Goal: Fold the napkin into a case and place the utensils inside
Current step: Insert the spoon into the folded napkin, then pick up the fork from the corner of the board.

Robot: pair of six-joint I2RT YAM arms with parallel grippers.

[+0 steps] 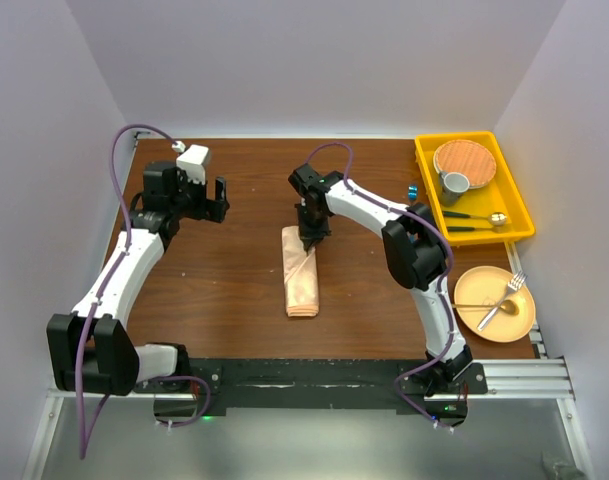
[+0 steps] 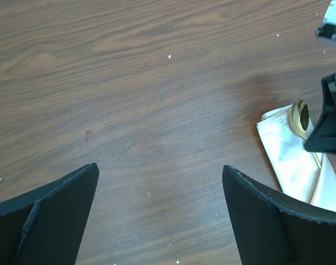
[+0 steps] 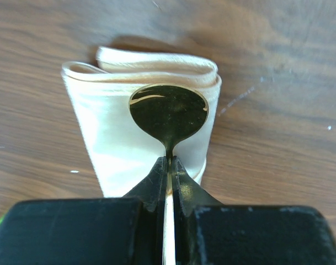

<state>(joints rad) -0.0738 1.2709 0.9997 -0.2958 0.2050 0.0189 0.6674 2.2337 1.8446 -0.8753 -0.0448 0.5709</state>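
No words, numbers, labels or signs can be read in any of the views.

Bright, even light is falling from overhead. The case (image 3: 101, 132) is washing out to pale cream in both wrist views; a soft shadow is lying on the table (image 3: 278, 66) just beyond it.
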